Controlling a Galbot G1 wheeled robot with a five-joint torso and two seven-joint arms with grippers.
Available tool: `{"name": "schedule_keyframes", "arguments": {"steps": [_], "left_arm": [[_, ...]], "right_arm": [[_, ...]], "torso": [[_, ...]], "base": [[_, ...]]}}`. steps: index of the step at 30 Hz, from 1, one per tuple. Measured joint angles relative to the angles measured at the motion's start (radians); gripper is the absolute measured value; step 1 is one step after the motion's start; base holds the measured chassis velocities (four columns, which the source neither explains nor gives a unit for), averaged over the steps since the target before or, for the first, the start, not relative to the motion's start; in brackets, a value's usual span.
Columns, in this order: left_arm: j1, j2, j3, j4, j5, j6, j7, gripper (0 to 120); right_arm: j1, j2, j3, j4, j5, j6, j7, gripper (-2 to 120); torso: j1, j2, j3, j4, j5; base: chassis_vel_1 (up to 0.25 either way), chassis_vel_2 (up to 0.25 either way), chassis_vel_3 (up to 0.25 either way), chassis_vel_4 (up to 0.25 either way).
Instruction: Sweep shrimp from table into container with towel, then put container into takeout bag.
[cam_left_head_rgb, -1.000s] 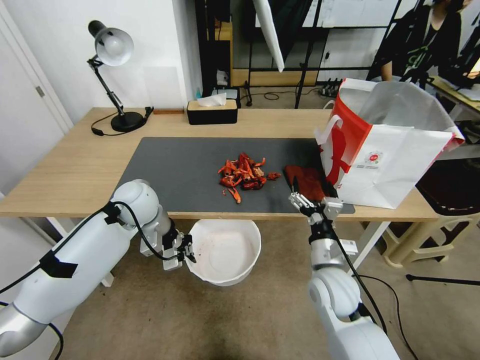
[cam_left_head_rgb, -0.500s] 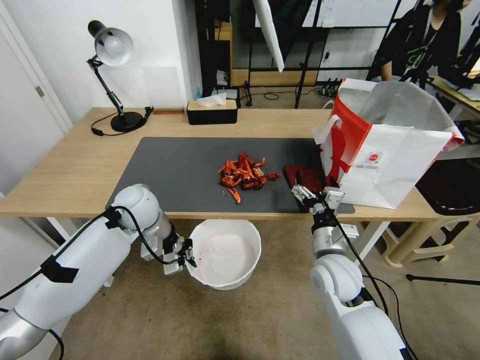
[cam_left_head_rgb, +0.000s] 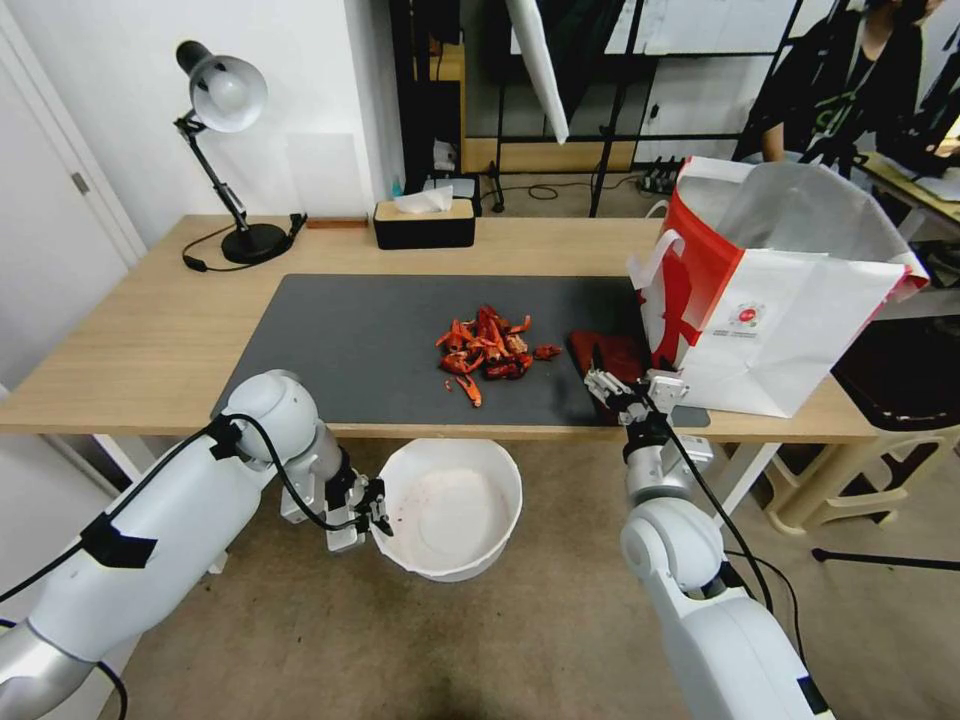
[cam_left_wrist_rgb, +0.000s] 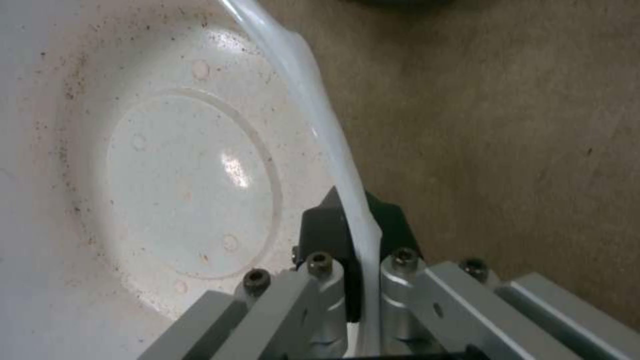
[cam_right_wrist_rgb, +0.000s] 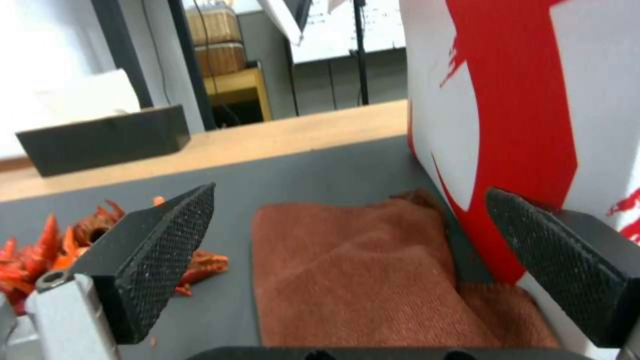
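our left gripper (cam_left_head_rgb: 372, 508) pinches the bowl (cam_left_head_rgb: 450, 506) rim below the table (cam_left_head_rgb: 150, 340) edge. our right gripper (cam_right_wrist_rgb: 347, 260), wide open, straddles the towel (cam_right_wrist_rgb: 347, 270); shrimp (cam_left_head_rgb: 487, 350) at its nine o'clock. we should press down before closing.

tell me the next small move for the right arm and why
Probably lower the right pincer onto the towel and close: its fingers are open, straddling the flat cloth beside the takeout bag, and the shrimp remain unswept.
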Motion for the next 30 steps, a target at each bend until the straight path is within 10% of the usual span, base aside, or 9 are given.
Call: {"name": "schedule_keyframes", "arguments": {"steps": [30], "left_arm": [[0.0, -0.024, 0.009, 0.025, 0.007, 0.0, 0.0, 0]], "right_arm": [[0.059, -0.084, -0.016, 0.034, 0.076, -0.209, 0.074, 100]], "torso": [[0.0, 0.0, 0.0, 0.0, 0.0001]], "base": [[0.0, 0.0, 0.0, 0.0]]}}
